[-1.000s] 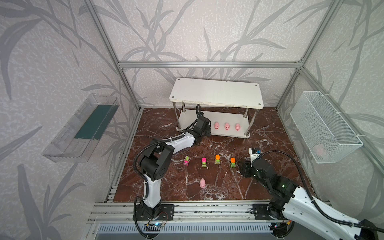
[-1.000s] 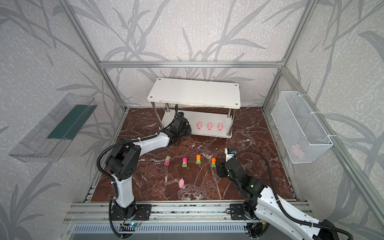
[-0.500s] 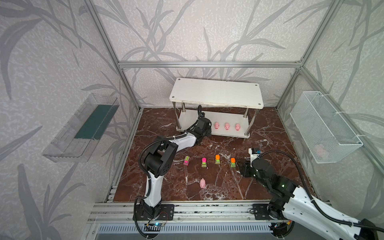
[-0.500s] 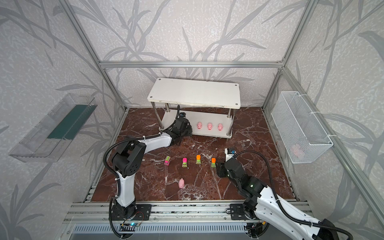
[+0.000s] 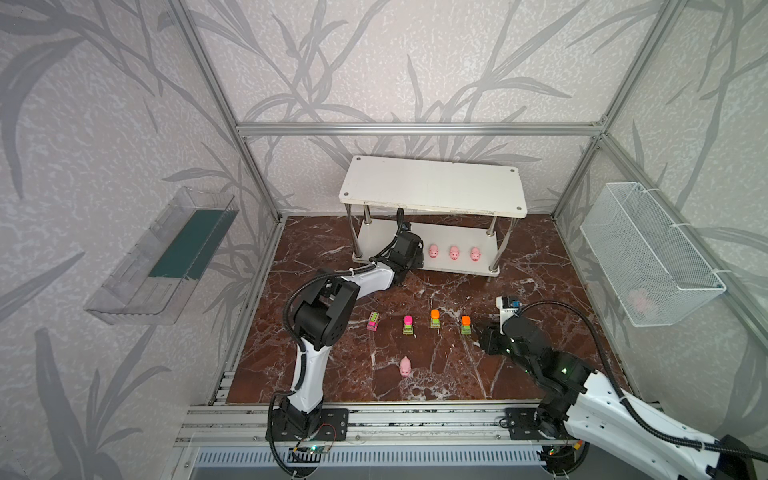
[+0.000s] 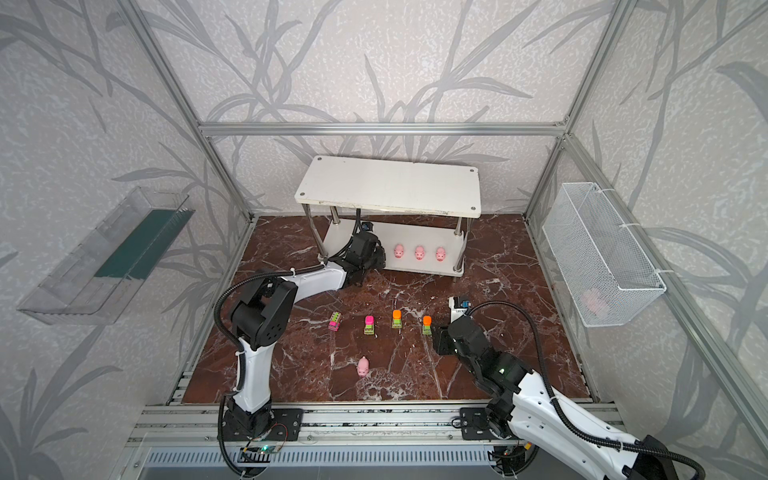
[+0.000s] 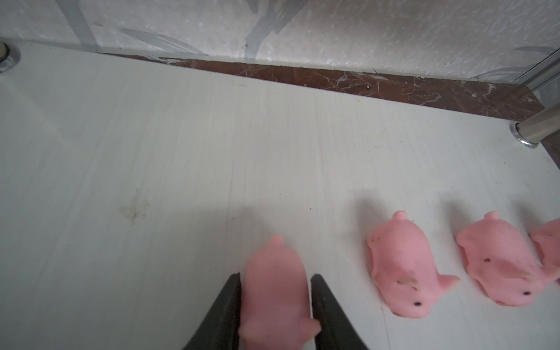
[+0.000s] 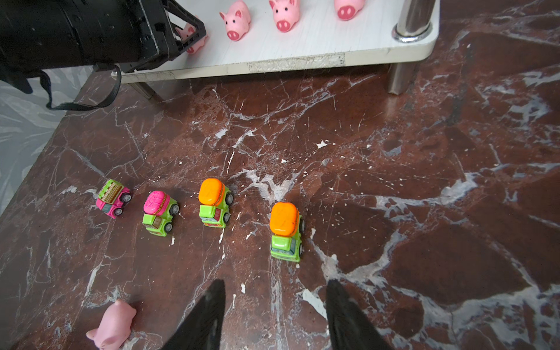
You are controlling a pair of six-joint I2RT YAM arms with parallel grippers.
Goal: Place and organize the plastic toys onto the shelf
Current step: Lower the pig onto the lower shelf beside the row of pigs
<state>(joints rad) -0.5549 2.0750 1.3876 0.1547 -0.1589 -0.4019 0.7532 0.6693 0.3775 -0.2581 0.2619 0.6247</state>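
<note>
The left claw [image 7: 275, 277] is clamped on a pink plastic pig [image 7: 274, 300] on the lower board of the white shelf [image 7: 151, 151]; the right claw [image 8: 276, 282] stands with jaws apart.

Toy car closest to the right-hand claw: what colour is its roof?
Orange; the toy car shows best in the right wrist view.

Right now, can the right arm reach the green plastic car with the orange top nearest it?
Probably yes. The right gripper is open, and the green plastic car with the orange top stands just ahead, nothing between them.
</note>
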